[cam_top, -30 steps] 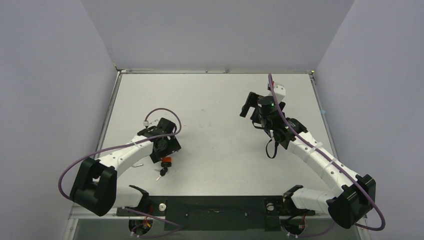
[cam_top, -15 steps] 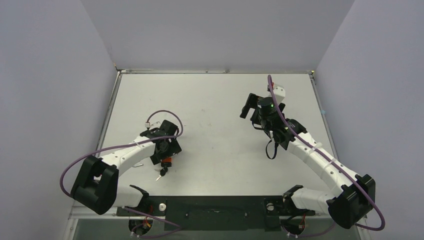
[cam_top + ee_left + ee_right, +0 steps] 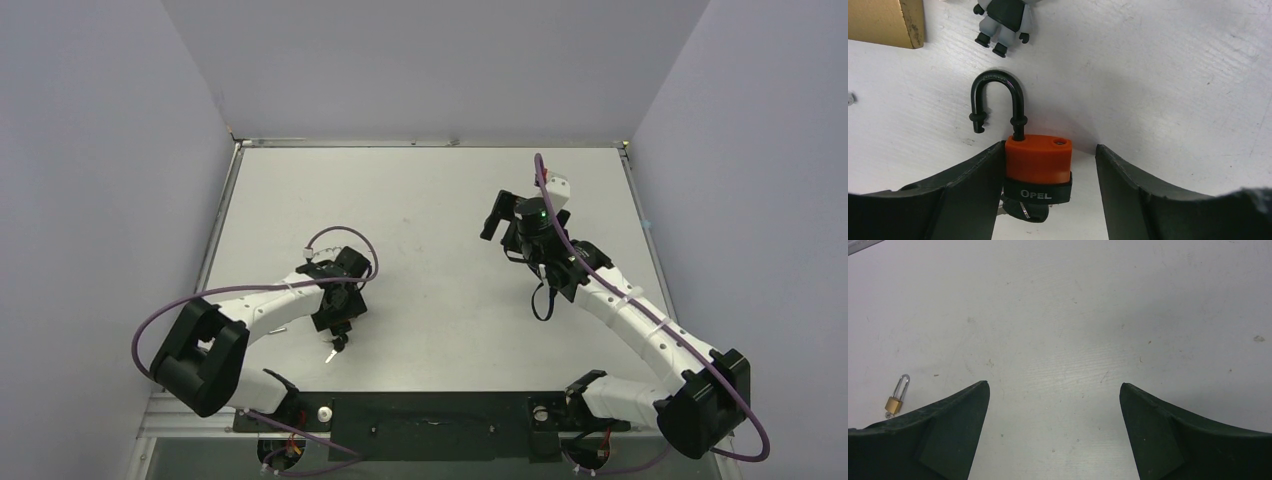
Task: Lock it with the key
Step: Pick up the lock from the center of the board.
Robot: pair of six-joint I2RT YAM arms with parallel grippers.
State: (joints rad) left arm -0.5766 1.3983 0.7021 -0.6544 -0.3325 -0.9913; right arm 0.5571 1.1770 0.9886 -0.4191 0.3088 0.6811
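One orange padlock (image 3: 1038, 162) with a black band lettered OPEL lies flat between the fingers of the left gripper (image 3: 1049, 152), its black steel shackle (image 3: 998, 95) sprung open and pointing away from the wrist, one dark-headed key (image 3: 1024, 212) showing at its base. That gripper stands partly spread, one finger against the lock's side, the other just apart from it. The right gripper (image 3: 1054, 387) gapes wide above the white table (image 3: 1073, 315), one small brass padlock (image 3: 894, 401) lying well beyond one fingertip.

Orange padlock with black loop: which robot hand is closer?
Left. The left gripper straddles the orange padlock; the right gripper is far across the table.
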